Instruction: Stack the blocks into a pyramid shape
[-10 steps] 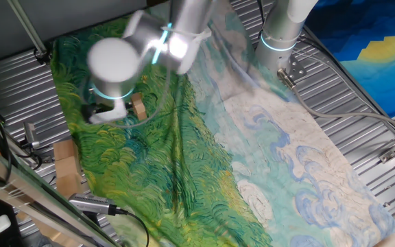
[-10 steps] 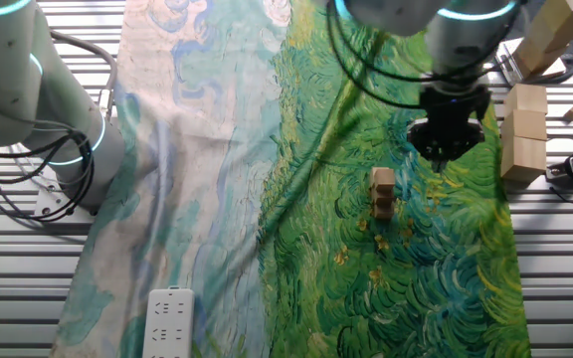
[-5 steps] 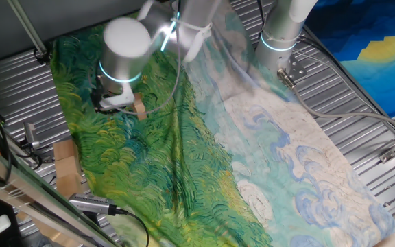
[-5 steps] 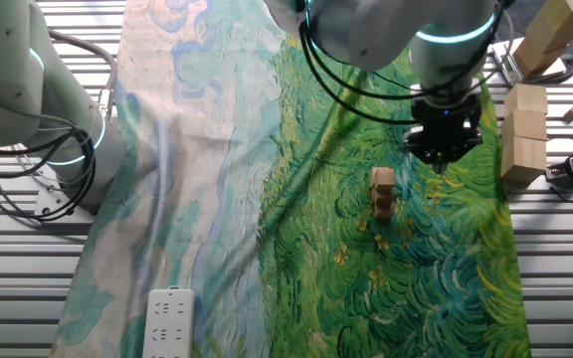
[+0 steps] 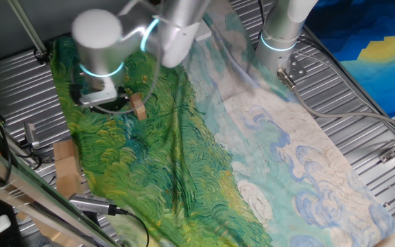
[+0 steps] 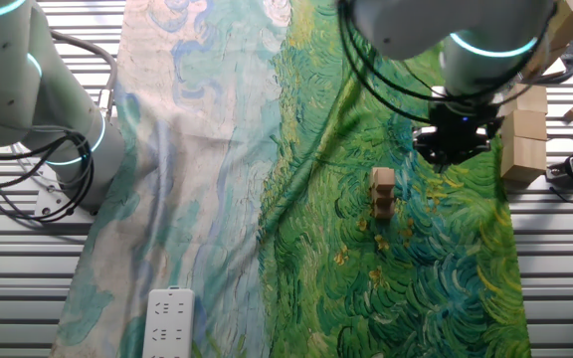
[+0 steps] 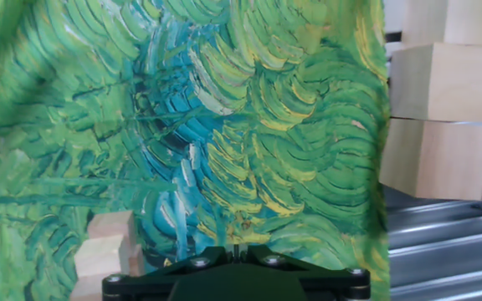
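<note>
Bright, even overhead light with soft, faint shadows. The arm (image 5: 125,38) above the gripper (image 6: 454,151) smears with motion blur; the cloth (image 7: 224,125) below it stays sharp.

Pincer (image 6: 453,151): has tilted on the spot from half a second ago, no farther from the stacked blocks (image 6: 382,193).
Blocks: still near the pincer.

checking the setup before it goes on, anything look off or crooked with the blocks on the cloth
The small blocks form a single narrow column on the green cloth, no pyramid base, and the pieces look slightly offset from each other. The gripper hangs beside them, holding nothing visible.
</note>
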Robot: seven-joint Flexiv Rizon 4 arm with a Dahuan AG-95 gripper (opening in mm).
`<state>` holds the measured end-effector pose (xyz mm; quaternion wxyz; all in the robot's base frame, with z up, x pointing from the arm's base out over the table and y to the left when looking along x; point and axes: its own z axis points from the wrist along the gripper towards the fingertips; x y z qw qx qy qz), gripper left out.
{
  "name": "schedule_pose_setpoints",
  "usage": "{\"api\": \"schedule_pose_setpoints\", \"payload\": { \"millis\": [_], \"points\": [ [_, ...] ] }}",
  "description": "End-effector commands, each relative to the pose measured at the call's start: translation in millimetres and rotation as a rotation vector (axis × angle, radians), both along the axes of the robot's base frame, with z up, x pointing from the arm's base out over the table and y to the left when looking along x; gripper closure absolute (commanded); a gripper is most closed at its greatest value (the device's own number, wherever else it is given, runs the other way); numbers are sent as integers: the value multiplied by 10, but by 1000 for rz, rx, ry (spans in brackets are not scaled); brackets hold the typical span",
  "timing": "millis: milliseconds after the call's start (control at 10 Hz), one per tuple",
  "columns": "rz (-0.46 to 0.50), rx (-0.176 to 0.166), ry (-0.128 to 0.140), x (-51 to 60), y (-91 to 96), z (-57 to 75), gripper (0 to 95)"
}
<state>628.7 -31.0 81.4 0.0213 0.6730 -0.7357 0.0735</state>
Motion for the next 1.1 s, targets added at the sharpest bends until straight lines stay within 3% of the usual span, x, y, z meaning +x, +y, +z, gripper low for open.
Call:
{"api": "schedule_pose_setpoints", "payload": {
  "millis": [100,800,1000,1100],
  "points": [
    [23,8,-5,-39,-41,33,950],
    [82,16,3,-128,-247,120,950],
    [104,62,80,-156,-302,147,950],
    [118,72,86,-170,-326,158,950]
  ]
}}
